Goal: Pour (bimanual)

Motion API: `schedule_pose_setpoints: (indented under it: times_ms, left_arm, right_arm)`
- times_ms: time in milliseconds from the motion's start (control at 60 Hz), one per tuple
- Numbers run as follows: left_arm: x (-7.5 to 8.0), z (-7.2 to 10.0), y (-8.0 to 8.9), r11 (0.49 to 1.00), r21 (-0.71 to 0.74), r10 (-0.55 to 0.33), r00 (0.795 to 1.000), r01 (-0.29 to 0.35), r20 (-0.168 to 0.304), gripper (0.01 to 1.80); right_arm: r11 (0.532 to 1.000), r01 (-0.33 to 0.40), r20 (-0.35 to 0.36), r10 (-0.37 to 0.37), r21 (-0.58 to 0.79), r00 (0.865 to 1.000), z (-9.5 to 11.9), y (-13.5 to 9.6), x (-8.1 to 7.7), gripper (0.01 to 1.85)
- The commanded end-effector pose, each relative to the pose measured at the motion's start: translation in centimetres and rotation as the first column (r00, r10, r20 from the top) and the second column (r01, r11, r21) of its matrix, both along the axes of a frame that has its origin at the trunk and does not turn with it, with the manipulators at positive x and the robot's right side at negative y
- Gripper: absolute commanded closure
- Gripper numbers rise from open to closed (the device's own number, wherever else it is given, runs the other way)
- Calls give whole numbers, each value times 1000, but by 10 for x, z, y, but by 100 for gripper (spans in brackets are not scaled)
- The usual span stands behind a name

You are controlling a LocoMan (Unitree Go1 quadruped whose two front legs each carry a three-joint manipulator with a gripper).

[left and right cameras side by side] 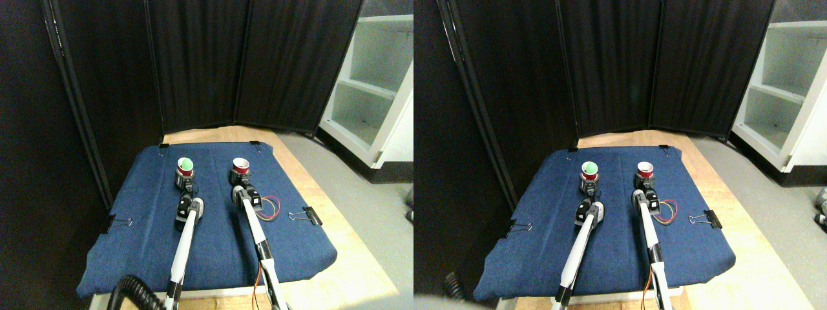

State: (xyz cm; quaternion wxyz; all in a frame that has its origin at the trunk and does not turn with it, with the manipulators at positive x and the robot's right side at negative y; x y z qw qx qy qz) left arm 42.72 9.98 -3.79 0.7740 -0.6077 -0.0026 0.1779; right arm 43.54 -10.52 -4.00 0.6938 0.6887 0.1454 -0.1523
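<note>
Resting on blue cloth (213, 245): two red cups. Left cup (185, 166), green ball inside, just in front of left gripper (185, 181). Right cup (240, 166), contents not discernible, gripped by right gripper (240, 180). Both cups upright, near each other, apart.

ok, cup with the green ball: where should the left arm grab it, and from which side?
Grip the cup with the green ball low on its red side wall, coming in level from the near side, where the left gripper already sits. It stands upright on the blue cloth with its mouth open upward, so a side hold probably keeps the ball in and leaves the rim free for pouring.
</note>
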Motion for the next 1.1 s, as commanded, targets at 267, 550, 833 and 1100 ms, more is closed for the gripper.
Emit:
schedule_pose_setpoints:
  times_ms: [267, 550, 833, 1100]
  left_arm:
    - [-14, 4, 3, 998, -46, -40, 997, 38, -61, 51]
    - [-21, 17, -1, 995, -73, -76, 996, 73, -47, 42]
    - [-37, 51, 4, 950, 131, -273, 958, 283, -89, 50]
    - [-50, 78, 10, 663, 577, -449, 870, 477, -202, 36]
  right_arm:
    - [996, -40, -75, 46, 78, 996, -1, 1, -5, 6]
    - [992, -35, -38, 40, 123, 999, 5, 0, -11, 9]
    - [990, -128, 28, 126, 56, 992, 29, -5, -29, 6]
    - [981, -188, 69, 190, -39, 979, 50, -7, -43, 10]
